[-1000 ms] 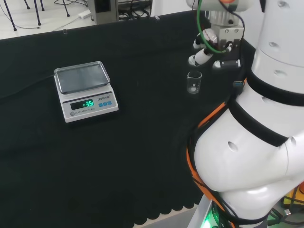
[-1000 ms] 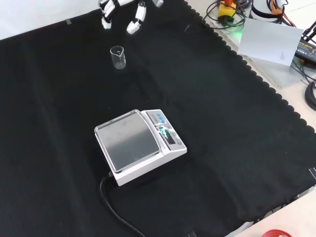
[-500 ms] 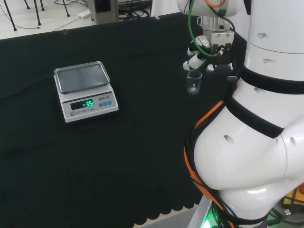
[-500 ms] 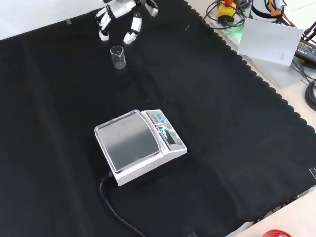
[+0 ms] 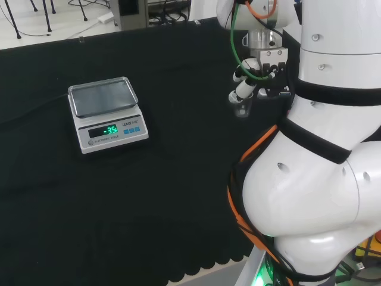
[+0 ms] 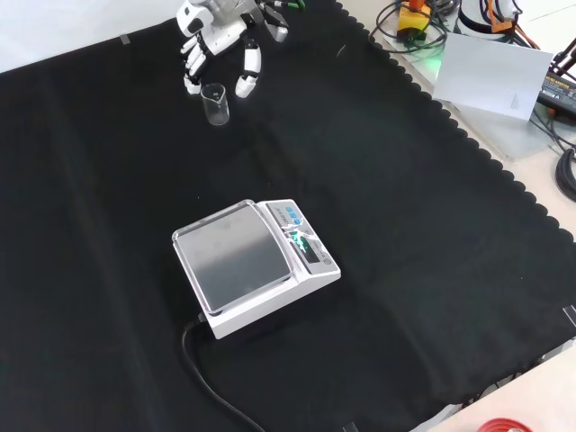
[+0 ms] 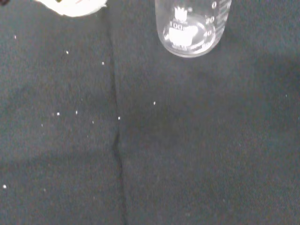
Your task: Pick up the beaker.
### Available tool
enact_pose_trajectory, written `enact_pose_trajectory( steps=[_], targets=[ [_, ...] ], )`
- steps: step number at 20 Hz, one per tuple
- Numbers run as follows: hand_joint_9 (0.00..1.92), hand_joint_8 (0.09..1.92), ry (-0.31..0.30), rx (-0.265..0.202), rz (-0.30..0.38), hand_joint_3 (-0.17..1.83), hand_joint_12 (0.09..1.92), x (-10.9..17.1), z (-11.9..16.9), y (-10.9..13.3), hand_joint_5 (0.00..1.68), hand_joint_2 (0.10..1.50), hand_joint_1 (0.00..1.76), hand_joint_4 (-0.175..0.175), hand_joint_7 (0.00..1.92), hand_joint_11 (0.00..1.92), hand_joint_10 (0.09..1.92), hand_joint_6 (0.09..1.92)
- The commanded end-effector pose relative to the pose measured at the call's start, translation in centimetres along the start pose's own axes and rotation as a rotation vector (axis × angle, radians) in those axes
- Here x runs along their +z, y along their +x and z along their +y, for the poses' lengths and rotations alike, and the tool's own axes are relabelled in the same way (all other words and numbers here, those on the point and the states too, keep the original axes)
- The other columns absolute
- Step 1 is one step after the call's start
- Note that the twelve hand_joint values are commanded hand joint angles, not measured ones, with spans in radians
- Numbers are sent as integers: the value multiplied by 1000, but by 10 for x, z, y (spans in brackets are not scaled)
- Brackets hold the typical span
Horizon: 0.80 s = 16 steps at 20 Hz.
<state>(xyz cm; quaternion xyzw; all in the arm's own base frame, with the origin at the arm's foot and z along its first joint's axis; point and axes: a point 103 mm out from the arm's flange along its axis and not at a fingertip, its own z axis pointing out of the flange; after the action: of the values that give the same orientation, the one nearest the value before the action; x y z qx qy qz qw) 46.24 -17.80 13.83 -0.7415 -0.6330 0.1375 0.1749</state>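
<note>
Since 1 s ago the hand (image 6: 220, 45) has come down toward the beaker (image 6: 214, 103); in the front view its fingers (image 6: 247, 74) now hang at both sides of the rim, spread apart and roughly straight, nothing held between them. Whether any finger touches the glass can't be told. Beaker itself hasn't shifted: upright on the surface (image 6: 405, 225), near the far edge of the cloth in the front view, well apart from the scale (image 6: 252, 265).

Head view: hand (image 5: 245, 83) sits right over the beaker (image 5: 241, 110), so only the lower part of the glass shows below a white finger; rim hidden. Big white arm links cover the right side of that view and cut off the cloth behind them. Scale (image 5: 107, 113) stands well to the left, green digits lit, pan bare.

Wrist view: beaker (image 7: 192, 28) close and large, cut off at the frame edge so the rim is out of shot; printed marks on the wall, base resting on the cloth. Looks empty, though clear glass makes that hard to be sure of. Blurred white bit of the hand (image 7: 75, 7) at one corner, apart from the glass. Scale's black cable (image 6: 211, 387) runs off the near edge in the front view.
</note>
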Motion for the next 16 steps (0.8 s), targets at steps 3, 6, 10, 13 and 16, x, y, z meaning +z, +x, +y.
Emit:
enact_pose_trajectory(
  steps=[3,6,10,13,16],
  targets=[
    [287,696,31,-2,2,502,1457,14,-2,-5,271,642,795,-44,148,2,826,382],
    [266,690,41,2,1,495,1455,17,2,-7,266,633,799,-42,125,1,827,343],
    [256,684,54,7,-13,489,1456,20,12,-7,261,624,801,-40,110,0,825,322],
    [250,680,71,7,-7,486,1456,27,19,-6,255,619,806,-40,102,0,823,310],
    [248,677,81,10,-9,481,1458,32,24,-6,268,617,815,-39,101,0,825,272]
  ],
)
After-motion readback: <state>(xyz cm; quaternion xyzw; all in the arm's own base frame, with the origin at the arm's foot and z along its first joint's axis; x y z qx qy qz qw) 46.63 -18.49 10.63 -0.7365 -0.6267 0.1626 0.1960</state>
